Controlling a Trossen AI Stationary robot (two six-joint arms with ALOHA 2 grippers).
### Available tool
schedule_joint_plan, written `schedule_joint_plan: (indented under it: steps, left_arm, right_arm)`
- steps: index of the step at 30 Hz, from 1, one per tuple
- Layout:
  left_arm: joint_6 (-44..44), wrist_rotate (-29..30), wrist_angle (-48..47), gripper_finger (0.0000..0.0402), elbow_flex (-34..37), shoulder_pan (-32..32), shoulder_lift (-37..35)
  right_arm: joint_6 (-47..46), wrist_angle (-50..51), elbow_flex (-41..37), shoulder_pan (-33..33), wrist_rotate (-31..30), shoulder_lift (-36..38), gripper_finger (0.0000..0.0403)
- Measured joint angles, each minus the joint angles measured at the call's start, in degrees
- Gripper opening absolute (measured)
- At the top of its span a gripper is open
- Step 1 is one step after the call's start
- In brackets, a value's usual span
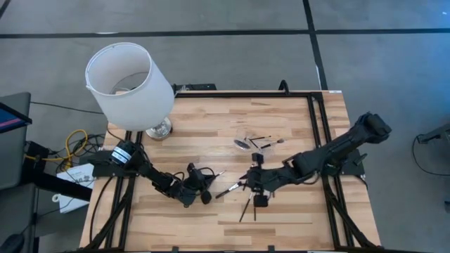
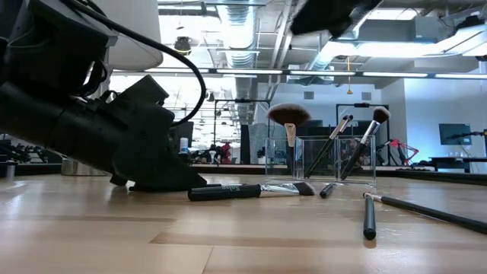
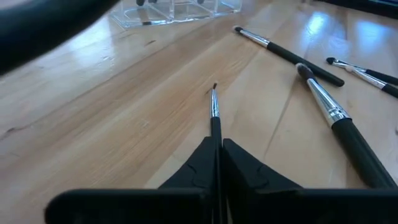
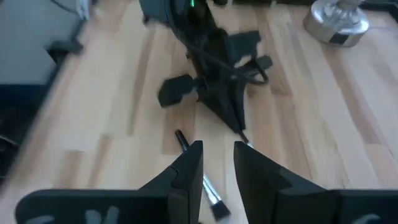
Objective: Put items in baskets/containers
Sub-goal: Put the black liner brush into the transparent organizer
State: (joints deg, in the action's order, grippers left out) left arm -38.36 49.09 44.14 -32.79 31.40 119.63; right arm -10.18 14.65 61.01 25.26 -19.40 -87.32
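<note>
You had roughly three brushes standing in the clear tray (image 1: 254,143) — several lay loose on the table (image 1: 211,225). Your left gripper (image 3: 217,158) was clamped on a thin brush (image 3: 214,106) low over the wood; your right gripper (image 4: 217,163) hovered parted above another brush (image 4: 198,176).

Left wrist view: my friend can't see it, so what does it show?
The left claw is shut on a thin makeup brush pointing across the wooden table. Four more brushes lie nearby, and a clear plastic tray sits farther off.
</note>
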Motion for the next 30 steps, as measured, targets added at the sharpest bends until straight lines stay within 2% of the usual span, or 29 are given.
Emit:
schedule_joint_plan:
  steps: [2,8,13,17,21,25,30]
  left_arm:
    - [0.34,-0.30,0.35,0.0018,0.09,0.00,-0.31]
    - [7.34,-6.79,-2.56,0.0015,1.18,-0.56,-6.86]
    - [9.17,-12.09,-2.71,0.0012,2.88,-2.87,-9.90]
    - [9.15,-12.84,-1.93,0.0013,3.47,-3.50,-9.68]
    - [9.17,-12.85,-1.90,0.0012,3.51,-3.22,-9.68]
    - [9.24,-12.56,-1.93,0.0012,3.49,-2.90,-9.64]
    - [9.45,-11.82,-1.50,0.0012,3.49,-2.86,-9.64]
  right_arm:
    - [2.45,-1.61,-0.07,-0.39,-0.02,-3.86,0.0082]
    - [5.46,-8.45,-0.13,-3.56,2.16,-16.21,0.0096]
    - [10.28,-13.40,1.26,-7.51,6.42,-23.31,0.0138]
    - [9.85,-16.79,3.17,-10.47,7.76,-27.58,0.0176]
    - [10.08,-18.92,3.23,-12.19,9.02,-30.13,0.0196]
    - [9.75,-21.31,3.43,-12.28,9.42,-31.64,0.0192]
    - [10.04,-21.37,3.43,-12.28,9.78,-31.53,0.0160]
